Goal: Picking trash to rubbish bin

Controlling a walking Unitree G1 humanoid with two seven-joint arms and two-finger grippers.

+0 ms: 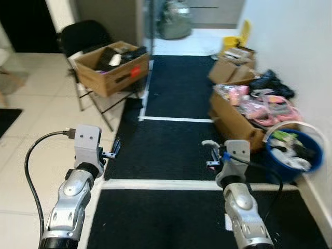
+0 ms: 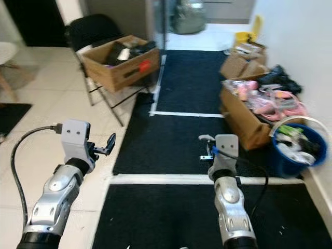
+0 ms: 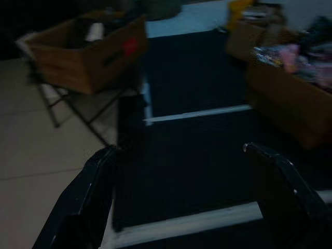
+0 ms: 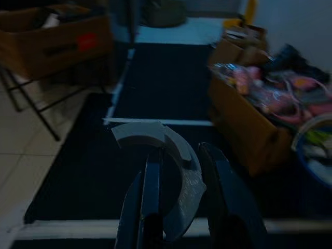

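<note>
The right gripper (image 4: 179, 181) has its jaws closed on a curved grey scrap (image 4: 171, 171), held above the black mat (image 1: 171, 135). The left gripper (image 3: 181, 197) hangs with jaws wide apart and empty over the mat's left edge. The blue bin (image 1: 295, 155), already full of trash, stands by the wall to the right, just beside a cardboard box (image 1: 233, 122) of pink clutter.

Right pincer (image 4: 179, 176) grips curved grey scrap (image 4: 168, 171) w/ black mat (image 4: 166, 83) below.
</note>
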